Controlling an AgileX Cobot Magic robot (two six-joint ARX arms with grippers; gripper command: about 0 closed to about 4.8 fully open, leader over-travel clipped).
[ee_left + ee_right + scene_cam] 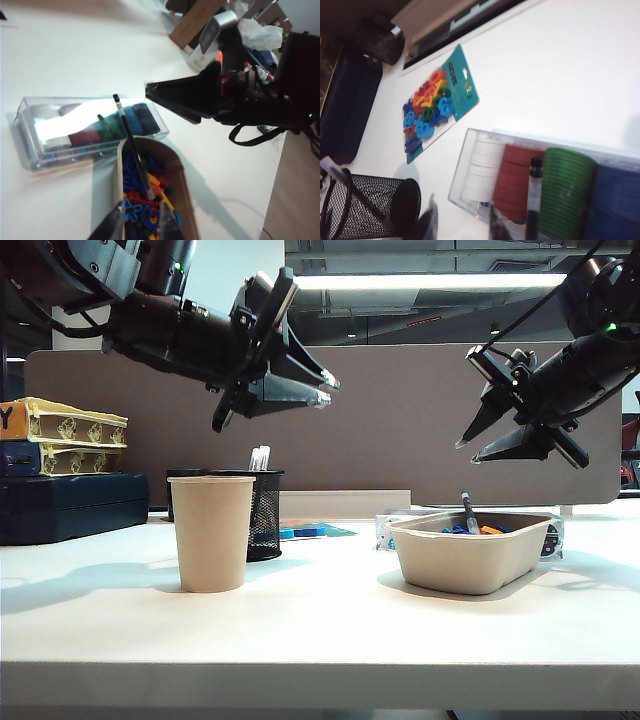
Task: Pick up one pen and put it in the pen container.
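A slim pen (468, 510) leans in the beige tray (470, 565), its end sticking up over the rim; in the left wrist view the pen (133, 145) lies across coloured plastic pieces. The black mesh pen container (266, 515) stands behind the paper cup (211, 532), with white-ended pens (260, 457) inside it. My left gripper (330, 392) hangs open high above the container, and its fingers (142, 217) frame the tray, empty. Above the tray, my right gripper (467, 451) is open and empty. In the right wrist view, it (460, 222) sits between the container (365, 205) and the pen (534, 200).
A clear box of coloured discs (90, 127) lies behind the tray. A teal card pack of coloured letters (432, 107) lies flat near the back. Stacked boxes (60, 455) stand at the far left, and a brown partition (400, 430) closes off the back.
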